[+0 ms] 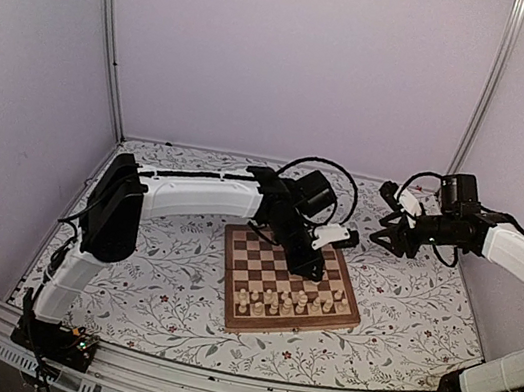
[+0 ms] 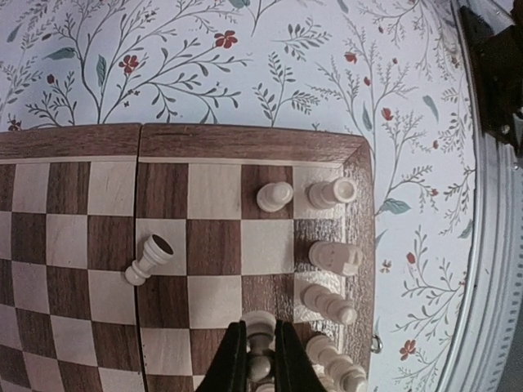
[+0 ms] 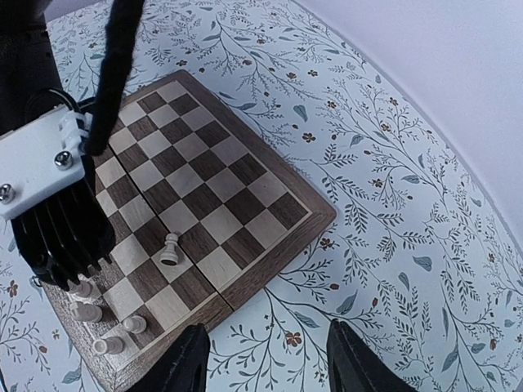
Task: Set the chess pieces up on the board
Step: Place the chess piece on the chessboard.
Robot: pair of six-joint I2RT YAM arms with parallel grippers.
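Square wooden checkered board point(image 1: 261, 259): on floral-patterned counter point(image 1: 155, 284), between the arms. Pale cream turned chess pieces point(image 1: 284, 302): clustered in the board's near rows; lone piece point(image 3: 169, 249) apart, mid-board. Left fingers point(image 2: 234, 359): clenched on one pale piece point(image 2: 260, 322) above those rows. Right fingers point(image 3: 186, 363): released, half open, over the counter beside the board.

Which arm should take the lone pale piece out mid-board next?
Probably right: the right gripper is open and empty off the checkered wooden board, while the left gripper is shut on another pale turned piece.
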